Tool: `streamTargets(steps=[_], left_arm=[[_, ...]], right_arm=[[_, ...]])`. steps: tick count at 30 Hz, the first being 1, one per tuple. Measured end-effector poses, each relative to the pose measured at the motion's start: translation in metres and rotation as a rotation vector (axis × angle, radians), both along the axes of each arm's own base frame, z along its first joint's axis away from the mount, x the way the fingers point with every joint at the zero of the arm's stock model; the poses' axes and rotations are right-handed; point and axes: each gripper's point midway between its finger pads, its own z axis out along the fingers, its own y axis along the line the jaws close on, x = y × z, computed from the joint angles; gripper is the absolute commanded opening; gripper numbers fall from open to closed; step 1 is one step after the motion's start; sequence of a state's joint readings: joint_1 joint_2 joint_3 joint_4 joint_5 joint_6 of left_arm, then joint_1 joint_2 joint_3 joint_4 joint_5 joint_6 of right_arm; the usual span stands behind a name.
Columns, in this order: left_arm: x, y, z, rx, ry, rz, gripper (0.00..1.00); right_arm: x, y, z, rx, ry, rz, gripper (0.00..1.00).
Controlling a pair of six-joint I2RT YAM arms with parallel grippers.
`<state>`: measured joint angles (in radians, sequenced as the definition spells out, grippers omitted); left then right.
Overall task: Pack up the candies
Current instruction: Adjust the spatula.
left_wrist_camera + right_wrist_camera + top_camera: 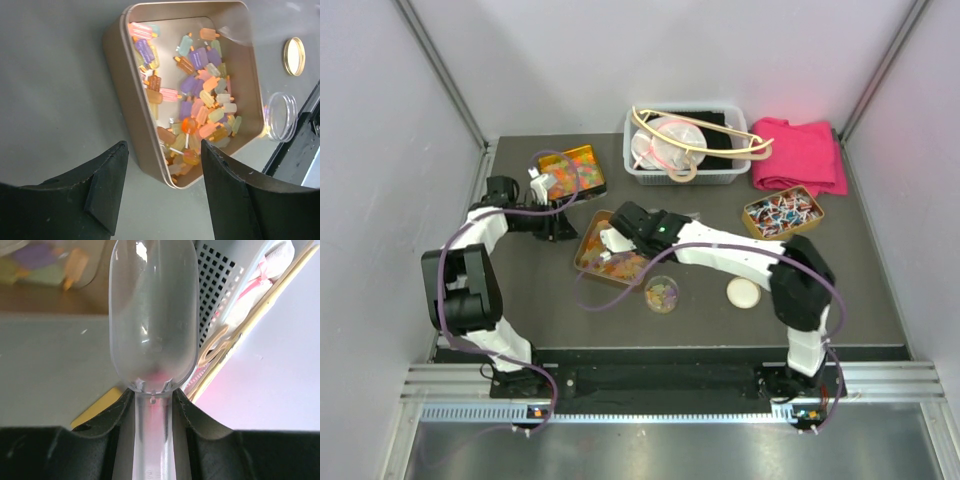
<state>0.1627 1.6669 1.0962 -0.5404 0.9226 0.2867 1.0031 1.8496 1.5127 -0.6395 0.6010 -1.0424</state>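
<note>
Right gripper (pixel 152 401) clamps handle of clear spoon (pixel 152 315); left gripper (pixel 164 150) parted, holding nothing, beside tin (pixel 125 95); candies (pixel 200 105) heaped loose in tin; small, light, soft, probably sticky; better scoop under heap than pinch single piece.

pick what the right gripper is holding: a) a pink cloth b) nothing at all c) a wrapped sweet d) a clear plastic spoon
d: in the right wrist view the right gripper is shut on the neck of a clear plastic spoon, whose bowl sticks out ahead of the fingers.
</note>
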Motion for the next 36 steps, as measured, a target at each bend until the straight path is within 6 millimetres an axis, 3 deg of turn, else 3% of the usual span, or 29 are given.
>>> streamTargets(steps=[3,7,14,21,27,31,36], left_arm=[[-0.003,-0.001,0.008,0.004,-0.027,-0.003,0.65],[-0.006,-0.001,0.008,0.005,-0.039,-0.004,0.65],[-0.004,-0.001,-0.006,-0.002,-0.031,0.0,0.64],[-0.008,-0.005,-0.021,-0.023,0.017,0.002,0.63],[-0.007,-0.008,-0.02,-0.032,0.009,-0.006,0.64],[-0.001,-0.012,-0.006,-0.063,-0.011,-0.016,0.64],[0.023,-0.017,0.029,-0.119,-0.098,-0.039,0.64]], right_arm=[[0.026,0.012,-0.02,-0.028,-0.039,-0.042,0.0],[0.043,0.023,-0.034,-0.049,-0.09,-0.072,0.0],[0.048,0.03,-0.044,-0.08,-0.158,-0.097,0.0],[0.044,0.036,-0.036,-0.082,-0.225,-0.113,0.0],[0.032,0.04,-0.048,-0.064,-0.194,-0.105,0.0],[0.018,0.039,-0.05,0.022,-0.1,-0.102,0.0],[-0.004,0.039,-0.019,0.204,-0.008,-0.095,0.0]])
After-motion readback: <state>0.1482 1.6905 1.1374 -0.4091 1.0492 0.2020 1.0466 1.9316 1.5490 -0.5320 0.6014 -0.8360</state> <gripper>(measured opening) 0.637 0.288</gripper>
